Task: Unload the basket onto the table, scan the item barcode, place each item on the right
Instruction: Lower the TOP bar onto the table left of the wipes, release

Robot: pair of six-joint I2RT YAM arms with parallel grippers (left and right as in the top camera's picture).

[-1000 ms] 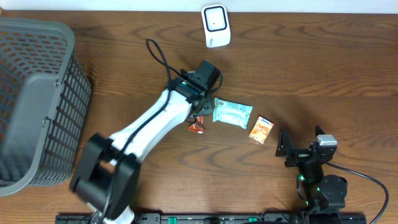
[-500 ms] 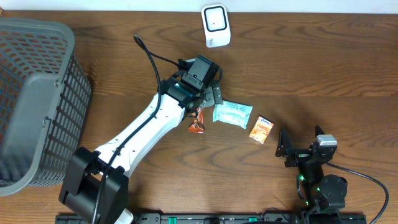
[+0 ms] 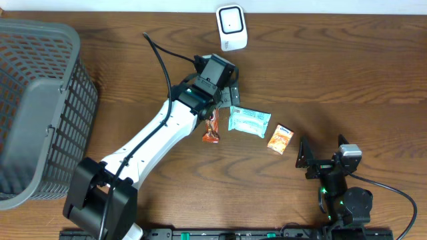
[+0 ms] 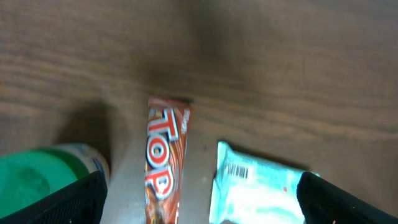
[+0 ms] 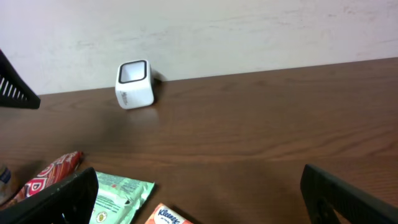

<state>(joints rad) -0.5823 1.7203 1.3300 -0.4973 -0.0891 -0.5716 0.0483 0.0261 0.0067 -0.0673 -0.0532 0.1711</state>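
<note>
I see L fingers [image 4: 68, 202] spread above slim glossy red bar [image 4: 163, 168] flat on wood-grain worktop [image 4: 280, 62], crinkly teal pkt [image 4: 255, 186] beside; R fingers [image 5: 56, 199] spread.

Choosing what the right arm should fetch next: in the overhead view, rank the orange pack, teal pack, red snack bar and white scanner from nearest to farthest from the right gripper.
1. orange pack, just ahead and to the left of the right gripper.
2. teal pack, further left.
3. red snack bar, left of the teal pack.
4. white scanner, farthest, at the back.
</note>
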